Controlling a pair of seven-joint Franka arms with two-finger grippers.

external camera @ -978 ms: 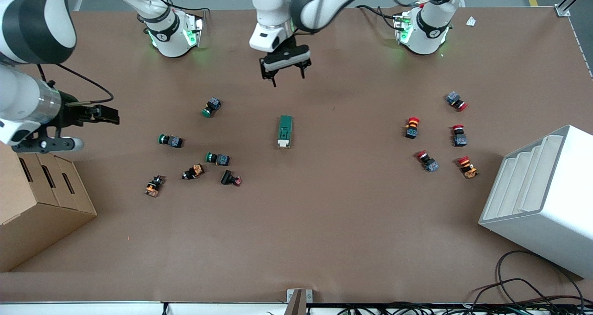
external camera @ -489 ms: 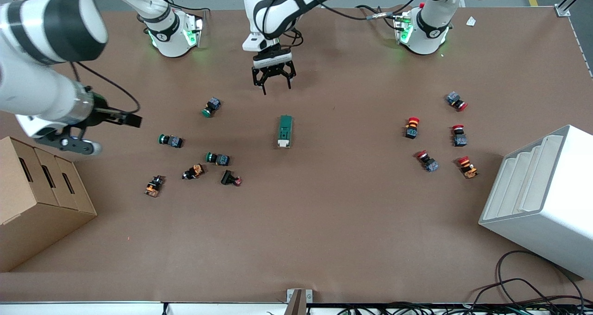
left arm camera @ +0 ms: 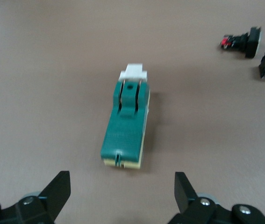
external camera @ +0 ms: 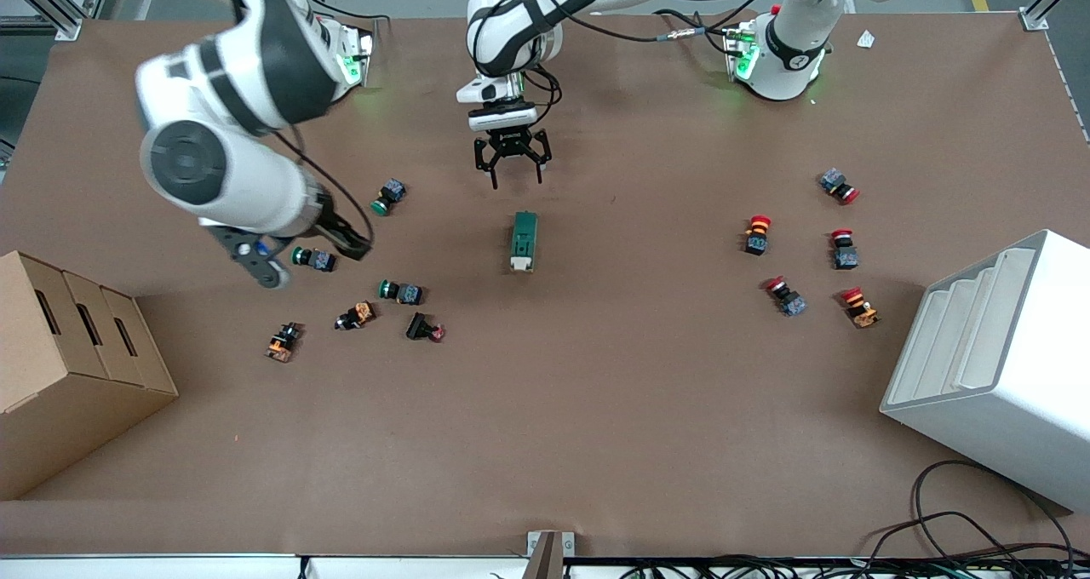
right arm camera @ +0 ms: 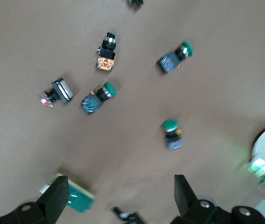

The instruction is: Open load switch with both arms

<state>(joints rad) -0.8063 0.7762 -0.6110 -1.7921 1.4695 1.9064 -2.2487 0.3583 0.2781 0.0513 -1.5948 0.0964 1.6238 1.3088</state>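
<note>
Left gripper (external camera: 509, 170) hangs with fingers (left arm camera: 57, 189) spread wide, over bare desk (external camera: 596, 409) beside the load switch (external camera: 524, 241) — which lies mid-desk. Right gripper (external camera: 341, 243), jaws apart, hovers over green push buttons (external camera: 312, 259). Cardboard box (external camera: 68, 366) and white bin (external camera: 996, 366) — contents probably hidden; no writing is legible.

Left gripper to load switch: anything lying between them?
Nothing. The left wrist view shows bare table between the open left gripper and the load switch.
</note>
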